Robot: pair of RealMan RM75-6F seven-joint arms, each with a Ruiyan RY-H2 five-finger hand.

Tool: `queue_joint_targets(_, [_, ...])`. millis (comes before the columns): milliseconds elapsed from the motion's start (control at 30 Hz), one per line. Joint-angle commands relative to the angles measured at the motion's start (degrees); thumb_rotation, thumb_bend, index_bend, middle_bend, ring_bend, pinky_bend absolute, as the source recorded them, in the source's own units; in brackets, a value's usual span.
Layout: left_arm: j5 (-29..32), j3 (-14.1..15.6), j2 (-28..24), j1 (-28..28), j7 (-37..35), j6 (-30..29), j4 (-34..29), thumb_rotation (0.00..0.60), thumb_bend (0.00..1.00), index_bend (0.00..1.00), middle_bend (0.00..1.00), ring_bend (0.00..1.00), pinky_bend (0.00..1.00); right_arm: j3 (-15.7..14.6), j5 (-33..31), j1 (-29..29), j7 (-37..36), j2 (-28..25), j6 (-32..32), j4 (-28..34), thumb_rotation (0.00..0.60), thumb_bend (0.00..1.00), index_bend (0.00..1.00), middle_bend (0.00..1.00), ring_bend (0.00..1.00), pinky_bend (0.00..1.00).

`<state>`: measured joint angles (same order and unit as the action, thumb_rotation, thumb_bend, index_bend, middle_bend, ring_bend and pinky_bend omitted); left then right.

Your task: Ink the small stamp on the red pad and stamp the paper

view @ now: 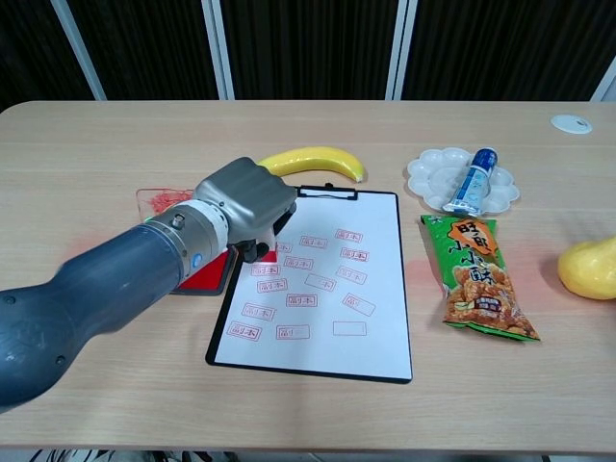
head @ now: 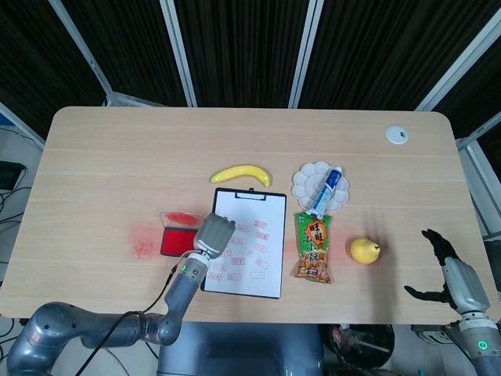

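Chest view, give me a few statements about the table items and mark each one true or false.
1. The yellow banana lies beyond the top edge of the black clipboard with white paper. True.
2. The blue-capped tube lies on the green snack bag. False: it rests in the white paint palette.
3. The paper bears no marks. False: many red stamp prints show.
4. The left hand is over the clipboard's left edge beside the red ink pad. True.
5. The yellow pear lies right of the snack bag. True.

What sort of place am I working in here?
Probably a lab or test bench, not a real office: a light wooden table holding staged props such as a banana and a snack bag, with dark slatted panels behind.
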<state>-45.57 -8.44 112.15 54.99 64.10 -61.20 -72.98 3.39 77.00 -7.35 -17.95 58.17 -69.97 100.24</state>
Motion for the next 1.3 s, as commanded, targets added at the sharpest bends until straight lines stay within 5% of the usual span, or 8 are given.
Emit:
queue_joint_targets(33, [-0.50,-0.45,-0.75,0.04,-0.31,-0.57,-1.18,0.600,0.61,0.74,0.79,0.89,1.00,-0.02,0.03,0.00,0.02,0.00,0.03,-0.02,0.600,0.05,0.10,0.00,0.00,0.22])
queue_joint_targets(433, [-1.82,-2.63,-6.67,-0.16,-0.29,-4.44,-11.78,0.600,0.61,0.74,0.79,0.89,1.00,0.00,0.08,0.12,0.35,0.12,-0.34,-0.03,0.600,0.05,0.10,0.00,0.00,0.22])
queue_joint_targets(733, [-3.83,-1.43,-14.70,-2.55,-0.42,-8.74,-23.38,0.600,0.61,0.74,0.79,0.89,1.00,-0.02,0.19,0.15,0.62,0.19,-0.48,-0.07,0.600,0.05,0.10,0.00,0.00,0.22])
queue_joint_targets(1000, [-10.96,4.40,-23.35,-7.98,-4.76,-13.30,-31.84,0.600,0.61,0.74,0.79,0.89,1.00,-0.05,0.31,0.18,0.71,0.21,-0.58,-0.09,0.600,0.05,0.10,0.00,0.00,0.22])
queue_joint_targets(1300, [-19.42,11.75,-30.12,-15.08,-14.56,-15.77,-28.46,0.600,0.60,0.73,0.77,0.89,1.00,-0.08,0.47,0.27,1.11,0.30,-0.88,-0.09,0.600,0.05,0.10,0.00,0.00,0.22])
